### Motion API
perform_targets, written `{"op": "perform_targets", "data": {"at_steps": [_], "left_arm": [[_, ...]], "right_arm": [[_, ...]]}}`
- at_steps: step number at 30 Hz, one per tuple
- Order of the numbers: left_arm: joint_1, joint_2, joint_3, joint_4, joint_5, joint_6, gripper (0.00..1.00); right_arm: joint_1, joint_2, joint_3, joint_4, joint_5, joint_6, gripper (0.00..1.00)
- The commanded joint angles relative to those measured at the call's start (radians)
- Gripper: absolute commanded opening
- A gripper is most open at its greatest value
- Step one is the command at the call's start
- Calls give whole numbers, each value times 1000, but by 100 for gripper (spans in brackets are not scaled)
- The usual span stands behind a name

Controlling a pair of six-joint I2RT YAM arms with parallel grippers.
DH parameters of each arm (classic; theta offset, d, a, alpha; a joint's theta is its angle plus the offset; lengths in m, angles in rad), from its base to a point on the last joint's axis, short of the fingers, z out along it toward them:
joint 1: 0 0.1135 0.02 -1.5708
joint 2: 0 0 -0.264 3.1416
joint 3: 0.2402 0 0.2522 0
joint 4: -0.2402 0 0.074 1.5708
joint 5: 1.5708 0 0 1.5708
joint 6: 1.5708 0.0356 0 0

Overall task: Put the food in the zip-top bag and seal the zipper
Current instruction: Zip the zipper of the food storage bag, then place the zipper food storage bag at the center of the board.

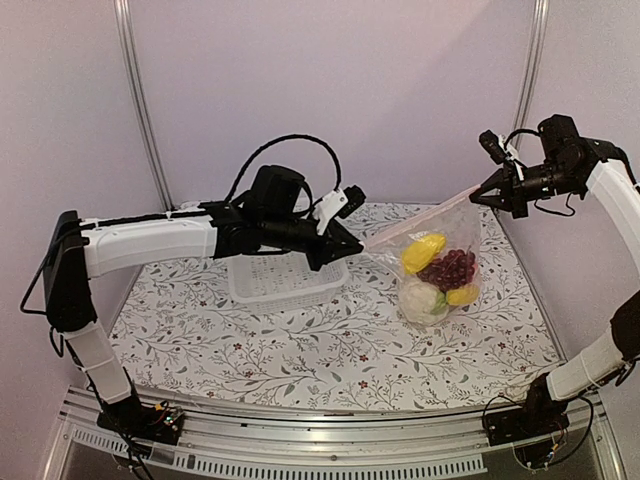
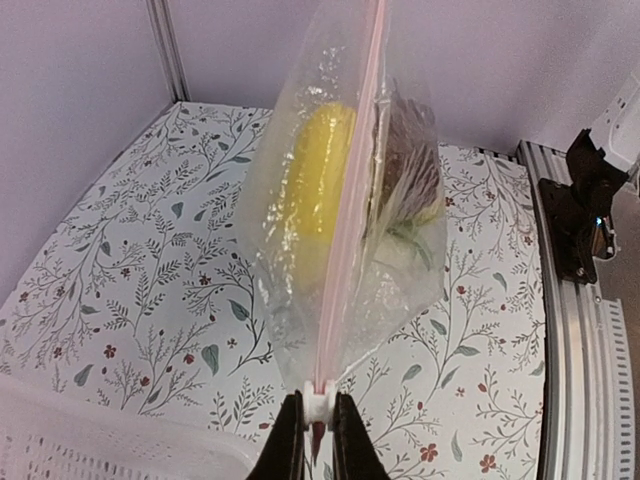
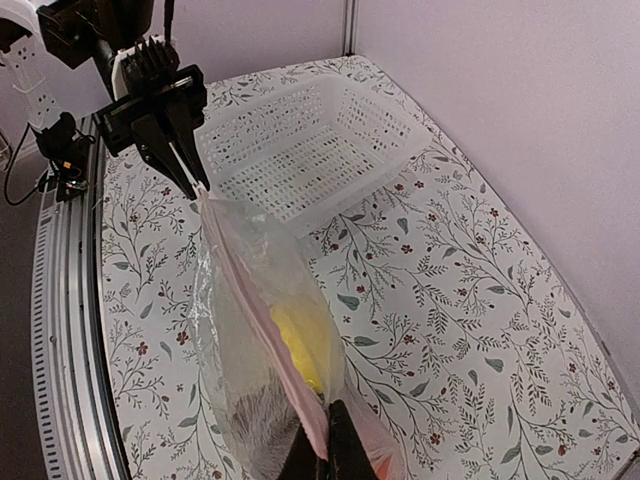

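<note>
The clear zip-top bag (image 1: pixel 440 278) hangs in the air, stretched between my two grippers. Inside it are yellow corn (image 1: pixel 422 252), dark red grapes (image 1: pixel 452 268), a lemon (image 1: pixel 462 295) and white cauliflower (image 1: pixel 420 297). The pink zipper (image 1: pixel 420 215) runs taut along the top edge. My left gripper (image 1: pixel 358 245) is shut on the white slider (image 2: pixel 318 405) at the strip's left end. In the left wrist view the zipper (image 2: pixel 350 200) shows as one straight line. My right gripper (image 1: pixel 478 197) is shut on the bag's right top corner, also in the right wrist view (image 3: pixel 325 445).
A white slotted basket (image 1: pixel 285 280) stands on the floral tablecloth under my left arm, with nothing visible in it; it also shows in the right wrist view (image 3: pixel 300 140). The aluminium rail (image 2: pixel 590 330) runs along the table's near edge. Walls close in behind and on the right.
</note>
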Motion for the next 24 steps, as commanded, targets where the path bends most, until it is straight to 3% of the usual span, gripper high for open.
{"op": "perform_targets", "data": {"at_steps": [1,8,13,18,21,24], "left_arm": [[46,-15,-44,-121,-21,-12,5],[75,38,59,-82,20,-5,3],[117,174,331,-133,47,21,2],[150,271,544,-195,24,61,1],[158,276,553,-203,35,85,1],[156,272,497,-205,79,92,2]], "right_arm": [[-35,-4,52,75,-5,17,0],[-35,27,48,143,-21,44,0],[-35,124,139,296,-15,126,0],[-35,247,298,324,-45,158,0],[-35,233,248,342,-71,122,0],[-36,187,86,360,-77,53,0]]}}
